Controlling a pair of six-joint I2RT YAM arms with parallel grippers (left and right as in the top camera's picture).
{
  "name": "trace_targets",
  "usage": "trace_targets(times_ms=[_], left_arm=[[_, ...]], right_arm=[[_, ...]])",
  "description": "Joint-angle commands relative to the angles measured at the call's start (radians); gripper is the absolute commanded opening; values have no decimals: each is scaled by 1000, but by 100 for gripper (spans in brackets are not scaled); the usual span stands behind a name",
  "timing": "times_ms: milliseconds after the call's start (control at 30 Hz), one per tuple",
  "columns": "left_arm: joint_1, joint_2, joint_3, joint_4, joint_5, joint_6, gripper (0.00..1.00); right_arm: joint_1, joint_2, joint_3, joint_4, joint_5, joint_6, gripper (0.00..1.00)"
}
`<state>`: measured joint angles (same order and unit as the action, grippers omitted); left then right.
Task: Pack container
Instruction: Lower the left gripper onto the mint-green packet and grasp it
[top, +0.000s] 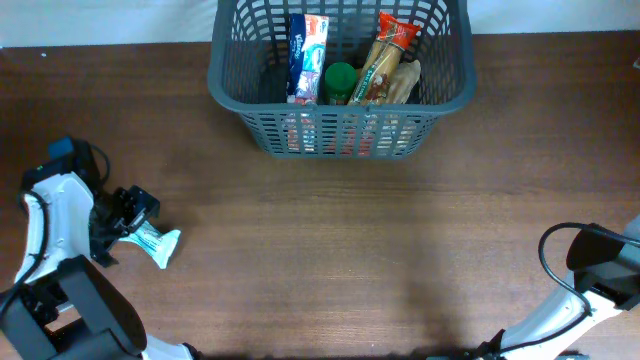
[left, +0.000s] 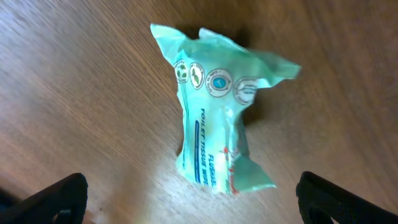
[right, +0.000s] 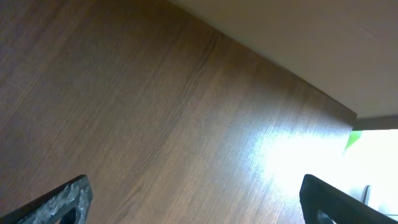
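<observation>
Overhead view, container (top: 340, 130) at twelve o'clock, far rim cut off, left gripper (left: 196, 202) at eight o'clock, jaws spread wide above green wipes packet (left: 217, 112), right gripper (right: 196, 199) likewise wide, fingers out of frame.

The dark brown wood-grain table (top: 330, 230) spreads beneath the left claw (left: 199, 202), where a soft sheen (left: 140, 183) lightens the boards just ahead of its fingers. Well away from it, a white strip (top: 100, 20) borders the table's far edge. Ahead of the right claw (right: 205, 208), somewhat to its right, a bright patch of reflected light (right: 280, 146) washes the wood pale, and beyond that the table's edge runs slantwise against a plain beige surface (right: 298, 37), wall or floor I cannot tell.
</observation>
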<state>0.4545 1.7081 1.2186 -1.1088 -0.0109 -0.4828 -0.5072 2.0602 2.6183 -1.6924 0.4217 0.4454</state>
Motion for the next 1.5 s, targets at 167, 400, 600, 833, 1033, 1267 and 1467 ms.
trace_targets(times_ms=[167, 400, 600, 833, 1033, 1267, 1467], left_arm=[[-2, -22, -84, 86, 4, -106, 99], [-2, -22, -96, 162, 16, -109, 99], [-2, -22, -106, 200, 23, -158, 99], [-2, -21, -138, 224, 19, -210, 99], [-2, -21, -174, 242, 15, -224, 99], [-2, -20, -220, 320, 15, -197, 99], [-2, -17, -221, 342, 16, -175, 99]], right_arm=[[-4, 2, -2, -6, 16, 8, 99], [-4, 2, -2, -6, 16, 8, 99], [-4, 2, -2, -6, 16, 8, 99], [-4, 2, -2, -6, 16, 8, 99], [-4, 2, -2, -6, 16, 8, 99], [-4, 2, -2, -6, 16, 8, 99], [-4, 2, -2, -6, 16, 8, 99]])
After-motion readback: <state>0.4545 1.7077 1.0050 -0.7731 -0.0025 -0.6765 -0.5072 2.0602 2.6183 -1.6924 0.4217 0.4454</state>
